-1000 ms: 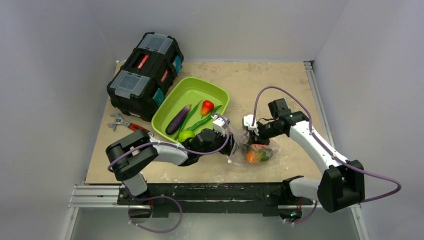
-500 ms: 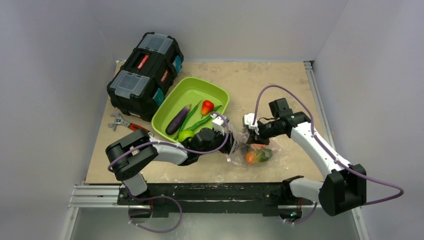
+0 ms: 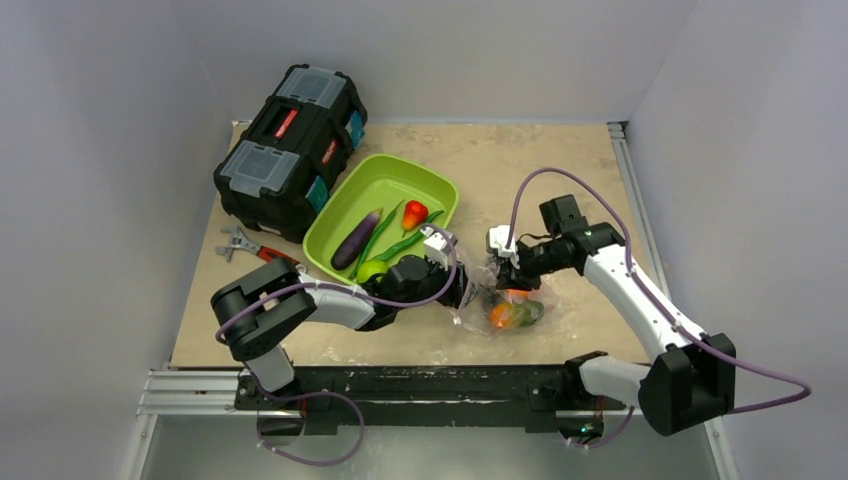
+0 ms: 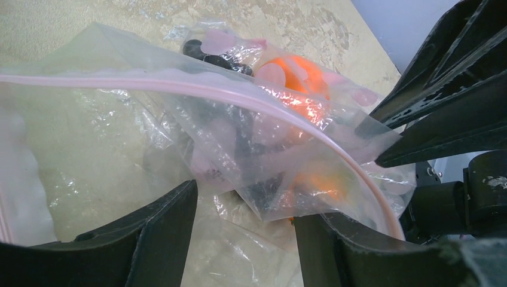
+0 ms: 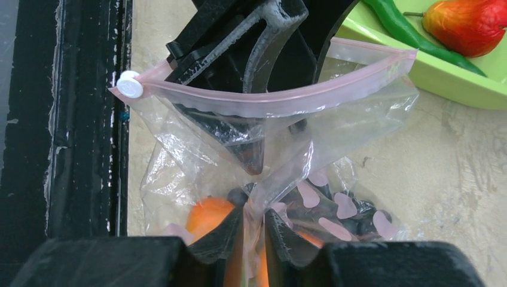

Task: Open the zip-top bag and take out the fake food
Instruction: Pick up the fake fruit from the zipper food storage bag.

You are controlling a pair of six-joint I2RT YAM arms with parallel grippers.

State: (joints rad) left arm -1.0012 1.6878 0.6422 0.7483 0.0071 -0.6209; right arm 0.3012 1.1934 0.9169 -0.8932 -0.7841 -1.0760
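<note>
The zip-top bag (image 3: pixel 505 305) lies crumpled at the front middle of the table, with its pink zip strip (image 5: pixel 269 104) arched open. An orange fruit (image 5: pixel 206 215) and an orange-green mango (image 3: pixel 527 310) show through the film. My left gripper (image 4: pixel 245 203) is open at the bag's mouth, and loose film lies between its fingers (image 4: pixel 161 227). My right gripper (image 5: pixel 254 218) is starting to open on a fold of the bag's film just above the fruit. A purple eggplant (image 3: pixel 355 240), a long green pod (image 3: pixel 380 232), a red pepper (image 3: pixel 415 213) and a lime-green ball (image 3: pixel 372 270) lie in the green tray (image 3: pixel 425 180).
A black toolbox (image 3: pixel 285 150) stands at the back left beside the tray. A red-handled wrench (image 3: pixel 250 248) lies in front of it. The table's front edge and black rail (image 5: pixel 72 119) run close to the bag.
My right gripper has moved slightly up, and the bag with its fruit has shifted a little to the left. The left arm has barely moved.
</note>
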